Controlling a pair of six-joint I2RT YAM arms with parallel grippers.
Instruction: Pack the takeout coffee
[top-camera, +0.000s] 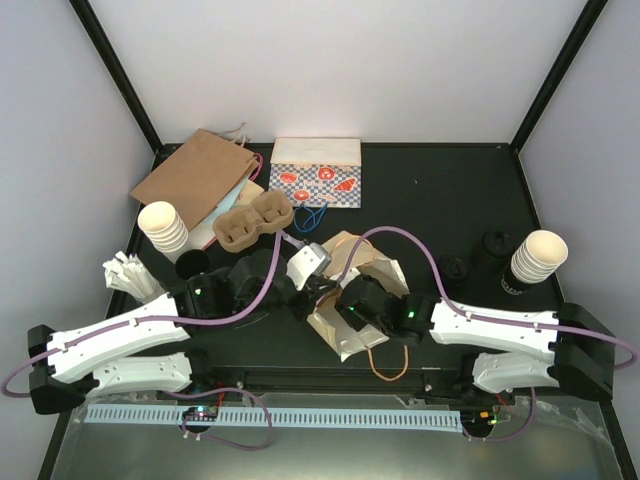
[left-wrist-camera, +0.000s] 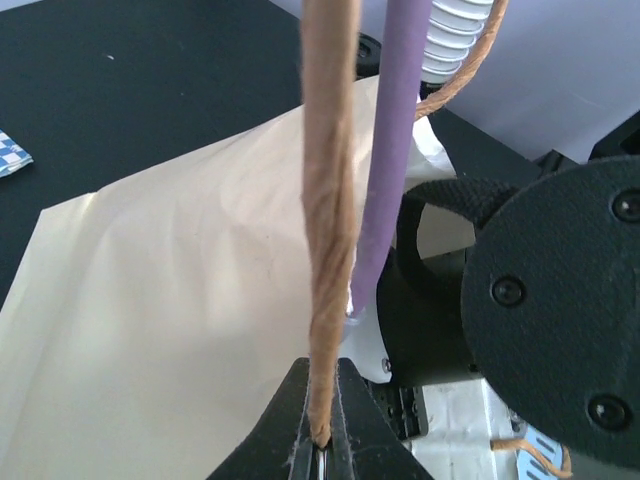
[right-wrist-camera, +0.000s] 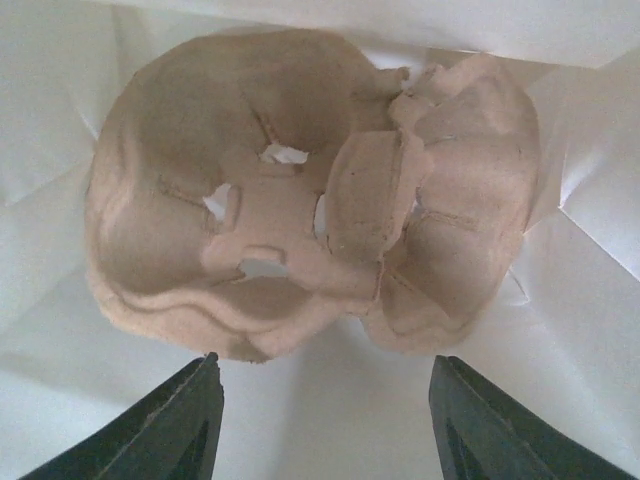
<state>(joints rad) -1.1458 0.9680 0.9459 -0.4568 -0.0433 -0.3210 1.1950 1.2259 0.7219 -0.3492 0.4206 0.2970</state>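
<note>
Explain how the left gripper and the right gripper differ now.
The left gripper is shut on the twisted handle of the paper bag; the right gripper is open, holding nothing. The left one is outside the bag; the right one reaches into it, above a cardboard cup carrier.
</note>
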